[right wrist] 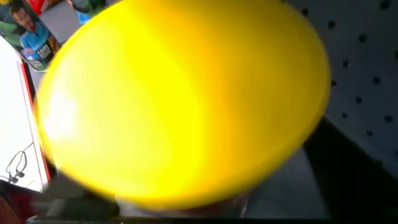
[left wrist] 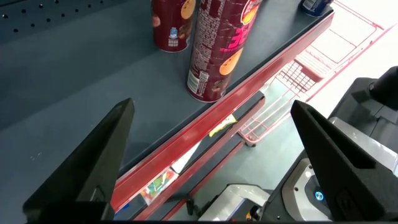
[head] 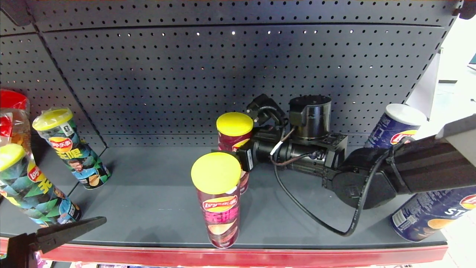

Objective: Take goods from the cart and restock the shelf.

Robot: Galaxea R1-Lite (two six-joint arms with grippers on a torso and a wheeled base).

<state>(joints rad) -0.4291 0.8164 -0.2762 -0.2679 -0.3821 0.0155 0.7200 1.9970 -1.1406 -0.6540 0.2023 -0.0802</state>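
Dark grey pegboard [head: 186, 74] backs the shelf [head: 156, 193], which has a red front lip.

The right arm comes in from the right side, lying low and nearly level across the shelf. Its end effector [head: 227, 152] is open at the rear maroon can [head: 233, 136] just under the yellow lid. That can stands upright on the shelf close to the pegboard. The left end effector [head: 59, 230] hangs at the lower left, in front of the shelf's lip, holding nothing.

Counted on the shelf:
- 2 maroon cans with yellow lids: the rear one and the front maroon can [head: 219, 201], which stands near the lip
- 2 green cans [head: 72, 149] with yellow lids, on the left
- 2 blue cans [head: 398, 126] on the right, 1 behind the arm and 1 in front of it
- 1 red-topped container [head: 11, 102] at the far left edge

The left wrist view adds what the head view lacks. Its 2 dark fingers [left wrist: 106, 155] are spread wide apart, and a red wire cart [left wrist: 305, 68] sits below and in front of the shelf. The bases of both maroon cans stand on the shelf beyond. The right wrist view looks from close up at the rear maroon can's yellow lid [right wrist: 180, 106], with a green can at one corner.
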